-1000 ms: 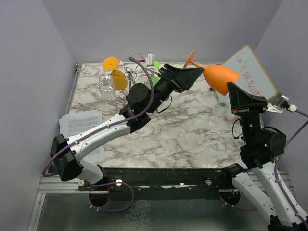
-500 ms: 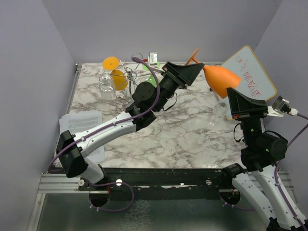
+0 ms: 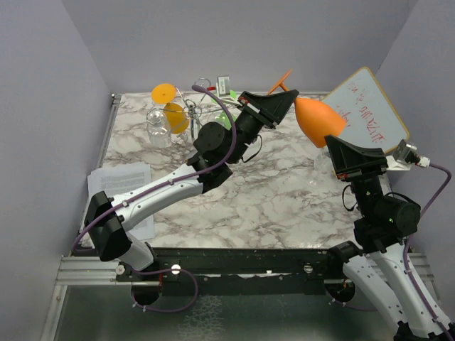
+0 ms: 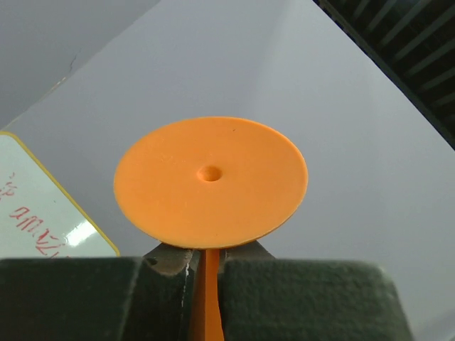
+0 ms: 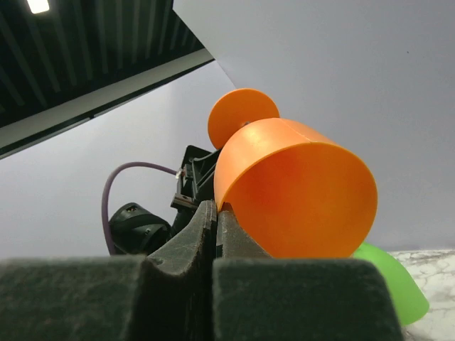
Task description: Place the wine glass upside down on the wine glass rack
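Observation:
An orange wine glass (image 3: 316,119) hangs in the air over the back of the table, lying sideways between both arms. My left gripper (image 3: 288,98) is shut on its thin stem (image 4: 206,298), just below the round foot (image 4: 210,181). My right gripper (image 3: 329,143) is shut on the rim of the bowl (image 5: 298,192), one finger inside and one outside. The wine glass rack (image 3: 192,108), a silver wire stand, stands at the back left with another orange glass (image 3: 175,117) hanging upside down on it.
A clear glass (image 3: 158,128) hangs upside down on the left side of the rack and a green glass (image 3: 226,117) lies behind my left arm. A whiteboard (image 3: 370,106) leans at the back right, with a clear glass (image 3: 323,162) before it. Papers (image 3: 124,192) lie at the left edge.
My left gripper has moved up to the stem and shut on it. The glass and my right gripper have shifted slightly left, with the glass tipping more toward upside down.

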`<control>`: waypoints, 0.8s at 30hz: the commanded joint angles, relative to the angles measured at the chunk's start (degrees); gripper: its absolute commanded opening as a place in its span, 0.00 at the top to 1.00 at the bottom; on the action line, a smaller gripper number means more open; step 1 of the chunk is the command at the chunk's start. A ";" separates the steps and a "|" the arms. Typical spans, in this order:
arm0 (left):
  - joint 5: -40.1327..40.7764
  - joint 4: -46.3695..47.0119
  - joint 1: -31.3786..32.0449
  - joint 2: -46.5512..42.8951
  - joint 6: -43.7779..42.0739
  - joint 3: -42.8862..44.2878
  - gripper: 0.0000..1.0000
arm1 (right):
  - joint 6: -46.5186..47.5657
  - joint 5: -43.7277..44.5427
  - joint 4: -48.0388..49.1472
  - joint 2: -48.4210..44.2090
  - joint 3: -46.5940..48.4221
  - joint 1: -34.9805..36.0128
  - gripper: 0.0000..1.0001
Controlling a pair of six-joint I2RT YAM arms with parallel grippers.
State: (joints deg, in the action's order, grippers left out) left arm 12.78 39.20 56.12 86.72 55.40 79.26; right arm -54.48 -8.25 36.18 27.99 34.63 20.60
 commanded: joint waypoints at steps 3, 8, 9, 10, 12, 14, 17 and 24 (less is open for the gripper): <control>-2.49 7.97 -0.04 -1.87 -8.54 -1.02 1.00 | 0.36 -1.27 -11.02 -1.69 2.79 0.02 0.90; -6.62 9.18 -0.04 -2.70 -19.10 -0.25 1.00 | 5.12 0.83 -19.47 -4.59 5.82 -0.02 0.35; -7.41 9.08 -0.04 -2.91 -21.40 -0.17 1.00 | 6.45 1.24 -21.17 -5.28 6.59 0.00 0.31; -8.16 8.87 -0.04 -3.37 -23.53 -0.23 1.00 | 7.74 1.84 -23.44 -6.03 7.56 -0.02 0.29; -8.46 7.72 -0.13 -4.23 -28.04 -0.35 1.00 | 10.19 3.04 -27.63 -6.71 9.82 -0.02 0.27; -8.47 5.71 -0.13 -4.89 -32.44 0.02 1.00 | 12.34 4.00 -31.21 -6.98 12.34 -0.01 0.26; -9.29 1.89 -0.18 -5.68 -38.75 1.01 1.00 | 15.10 3.63 -33.79 -6.92 15.45 0.00 0.25; -18.62 -3.12 -0.21 -7.44 -50.26 -0.25 1.00 | 15.84 -1.14 -35.32 -2.49 22.60 0.02 0.24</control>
State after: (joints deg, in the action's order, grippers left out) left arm 2.04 39.86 55.99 81.25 15.84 78.96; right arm -40.49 -6.00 4.34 22.41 53.36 20.60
